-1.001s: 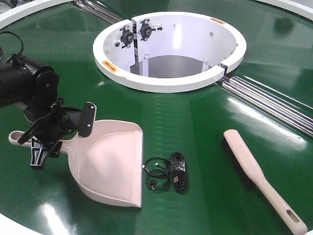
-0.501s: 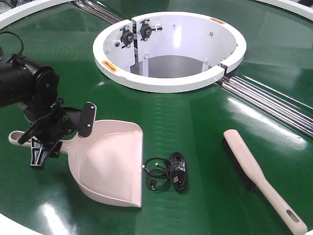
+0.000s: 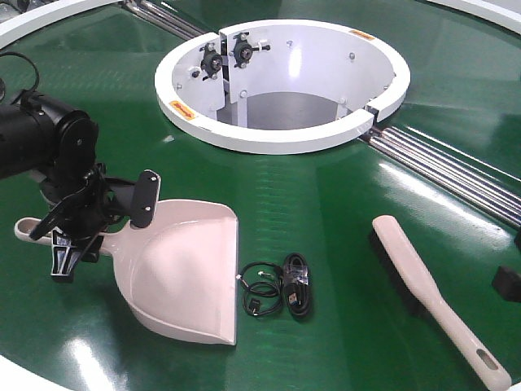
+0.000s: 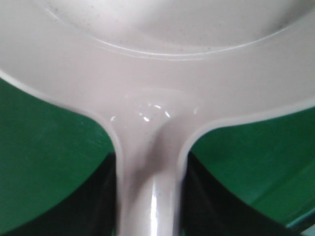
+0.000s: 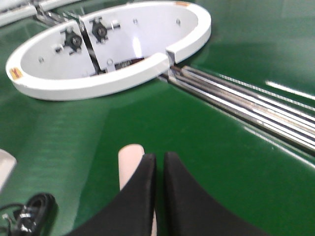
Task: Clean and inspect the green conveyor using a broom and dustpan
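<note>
Left gripper (image 3: 104,230) straddles the dustpan (image 3: 183,269) handle. In the wrist view its black fingers (image 4: 101,201) sit tight against both sides, so that reads as a firm clamp. The pan lies on the conveyor (image 3: 326,195), mouth facing the cable (image 3: 295,285) just beside it. Across the green, the broom (image 3: 415,273) lies loose, well apart from the pan. Right gripper (image 5: 158,160) hovers over its head end, jaws slightly open, nothing between them. So here's the call: spread those jaws wider first, line up over the slim handle, come straight down across its narrow width, and squeeze only once both pads flank it. Rush in barely open and the tips will likely just shove the broom aside.
</note>
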